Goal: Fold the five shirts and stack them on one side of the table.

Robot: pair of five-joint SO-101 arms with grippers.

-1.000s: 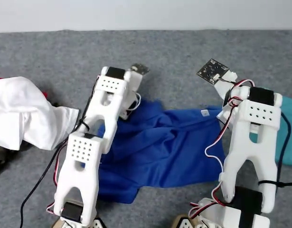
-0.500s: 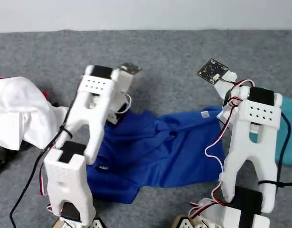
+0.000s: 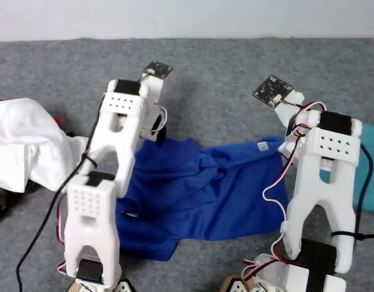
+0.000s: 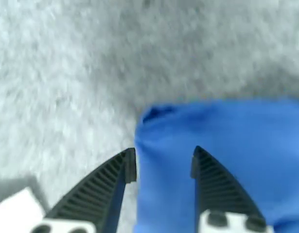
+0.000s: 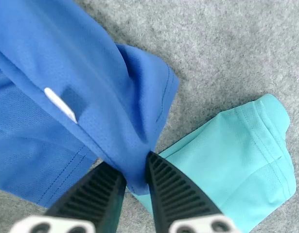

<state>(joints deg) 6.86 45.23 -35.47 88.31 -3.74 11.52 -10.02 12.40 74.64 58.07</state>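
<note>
Left hand is spread astride an edge of the blue shirt, crumpled on the bench; right hand is pinched on its fabric. Limp, light cloth is likely best gripped at corners.

This looked like a robotics lab or hobby test bench, not a home: the table was covered in plain grey felt and backed by a bare white wall. The left arm and right arm were built of white perforated plastic, with loose red, white and black wires and a bare circuit board left exposed. A blue shirt, a white shirt and a teal shirt lay on the felt.
</note>
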